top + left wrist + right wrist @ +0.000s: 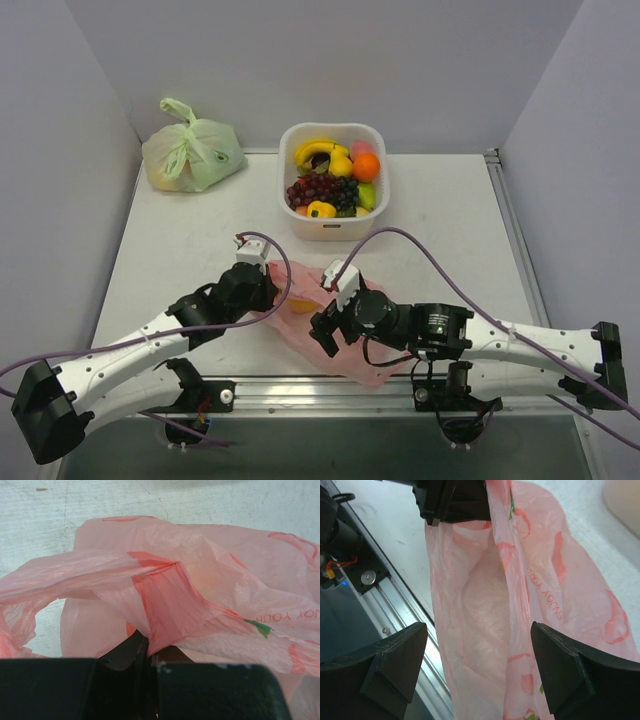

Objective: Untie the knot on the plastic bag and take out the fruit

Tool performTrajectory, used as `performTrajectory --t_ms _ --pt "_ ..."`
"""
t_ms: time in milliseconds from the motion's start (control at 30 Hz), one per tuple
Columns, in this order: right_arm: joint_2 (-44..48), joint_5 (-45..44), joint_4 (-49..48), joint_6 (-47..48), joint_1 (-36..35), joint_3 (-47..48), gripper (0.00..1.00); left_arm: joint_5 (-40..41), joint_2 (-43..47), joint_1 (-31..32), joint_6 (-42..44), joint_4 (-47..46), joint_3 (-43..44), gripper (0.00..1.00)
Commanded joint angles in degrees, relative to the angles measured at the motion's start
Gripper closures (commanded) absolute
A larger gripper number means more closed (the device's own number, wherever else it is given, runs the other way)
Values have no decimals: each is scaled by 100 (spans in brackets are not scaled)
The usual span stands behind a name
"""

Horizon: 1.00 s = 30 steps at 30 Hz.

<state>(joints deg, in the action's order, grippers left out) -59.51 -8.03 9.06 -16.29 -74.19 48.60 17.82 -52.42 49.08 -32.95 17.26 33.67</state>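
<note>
The pink plastic bag [372,368] lies crumpled on the table between my two arms. My left gripper [262,284] is shut on a fold of its film [165,600], with the fingertips pinched together at the bag's edge. A handle loop [35,587] hangs loose to the left. My right gripper [325,335] is open above the bag [485,630], one finger [395,655] on each side and nothing gripped. An orange-yellow fruit [303,306] shows through the film. No knot shows in the pink bag in any view.
A white basket [335,228] at the back centre holds grapes, an orange, bananas and other fruit. A tied pale green bag [190,152] sits at the back left. The metal rail [395,610] of the table's near edge runs just beside the bag.
</note>
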Motion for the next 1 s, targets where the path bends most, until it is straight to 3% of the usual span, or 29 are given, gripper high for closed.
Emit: performTrajectory --t_ms 0,167,433,700,967 --pt "588 -1462 -369 21 -279 -43 14 169 -57 23 -352 102 324 100" --pt "932 -1193 -458 161 -280 -70 16 283 -128 31 -519 313 438 100" --pt "-95 -638 -501 -514 -140 -245 18 283 -145 23 -1134 410 781 100" --pt "-544 406 -1502 -1436 1501 -842 21 257 -189 49 -1170 471 641 100" --pt "-1599 1268 -2496 -1596 1935 -572 17 160 -523 198 -1223 463 518 100"
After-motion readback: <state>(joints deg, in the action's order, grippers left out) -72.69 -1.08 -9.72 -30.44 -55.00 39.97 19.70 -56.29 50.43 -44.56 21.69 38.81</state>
